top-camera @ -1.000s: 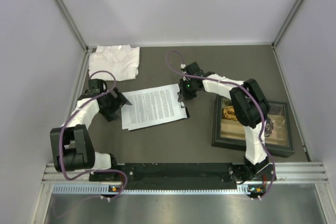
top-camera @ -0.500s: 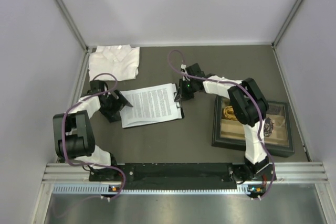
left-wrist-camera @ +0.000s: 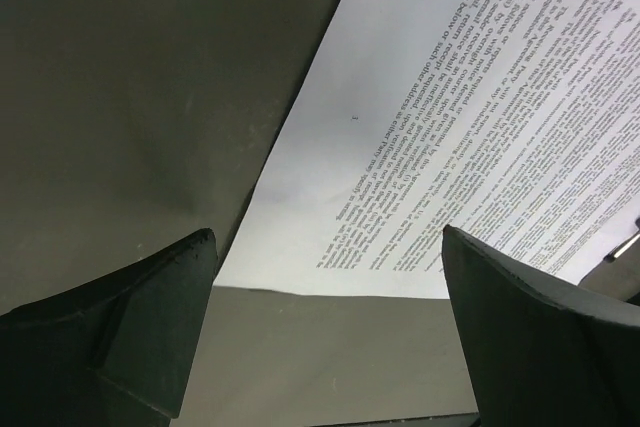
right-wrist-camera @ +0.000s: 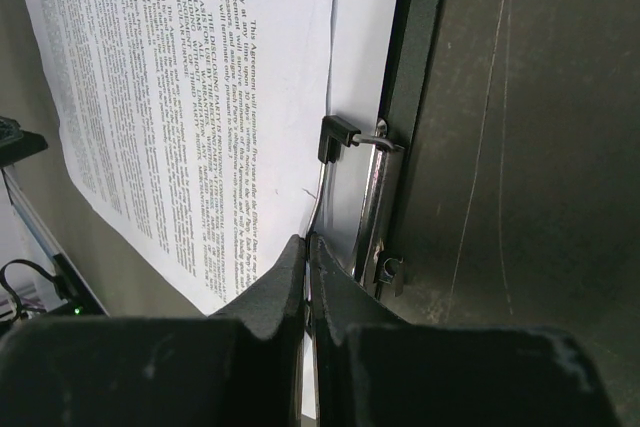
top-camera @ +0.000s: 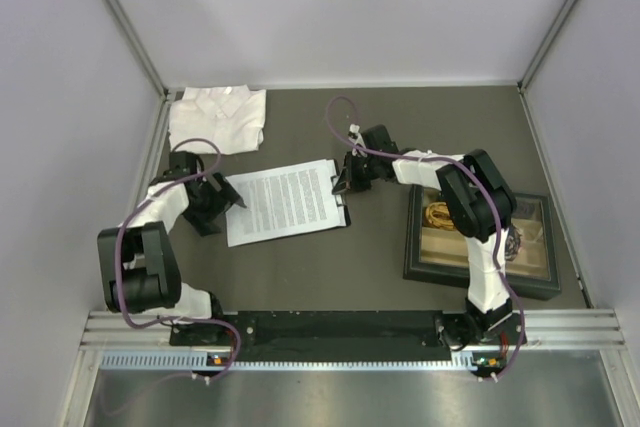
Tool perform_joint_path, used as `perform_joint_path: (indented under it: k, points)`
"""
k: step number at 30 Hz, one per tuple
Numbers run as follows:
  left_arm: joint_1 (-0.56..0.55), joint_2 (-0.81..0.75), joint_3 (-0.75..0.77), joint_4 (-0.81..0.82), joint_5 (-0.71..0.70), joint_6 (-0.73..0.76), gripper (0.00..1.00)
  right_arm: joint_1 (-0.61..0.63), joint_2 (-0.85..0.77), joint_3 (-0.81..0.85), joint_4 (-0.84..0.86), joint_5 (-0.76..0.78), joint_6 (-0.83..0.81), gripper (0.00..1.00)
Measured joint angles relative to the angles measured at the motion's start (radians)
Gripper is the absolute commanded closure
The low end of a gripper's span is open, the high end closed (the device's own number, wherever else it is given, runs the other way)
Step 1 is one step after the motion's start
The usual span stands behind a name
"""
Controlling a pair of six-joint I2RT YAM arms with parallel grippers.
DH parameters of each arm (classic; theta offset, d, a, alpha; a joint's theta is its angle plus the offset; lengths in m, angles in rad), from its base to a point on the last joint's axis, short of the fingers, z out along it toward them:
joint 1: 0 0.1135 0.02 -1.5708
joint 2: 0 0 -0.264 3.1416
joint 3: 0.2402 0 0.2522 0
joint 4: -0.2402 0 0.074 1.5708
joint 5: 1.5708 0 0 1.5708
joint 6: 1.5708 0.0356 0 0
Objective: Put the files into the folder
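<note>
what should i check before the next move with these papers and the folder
1. Right claw grip on the folder's clip: ok, shut on its wire lever.
2. Left claw ready: ok, open, files' edge ahead of it, ungripped.
3. Files tucked under the clip of the folder: cannot tell.
4. Files stacked flush: not ok, top sheet offset from the one below.
5. Shirt and tray apart from the files: ok.

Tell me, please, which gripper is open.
The left gripper: its fingers stand apart over the files' edge, while the right gripper's are pressed together on the wire lever of the folder's clip.
</note>
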Motion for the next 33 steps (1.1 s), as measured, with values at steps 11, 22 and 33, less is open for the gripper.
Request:
perform_joint_path:
  k: [11,22,33]
  points:
    - [-0.035,-0.182,0.076,-0.028,0.014,-0.036,0.20,0.000,0.000,0.000,0.000,0.000,0.000,1.00]
    - [-0.419,0.161,0.093,0.387,0.238,-0.244,0.60,0.000,0.000,0.000,0.002,-0.003,0.001,1.00]
    - [-0.467,0.344,0.093,0.611,0.261,-0.356,0.64,0.000,0.000,-0.018,0.034,-0.034,0.010,1.00]
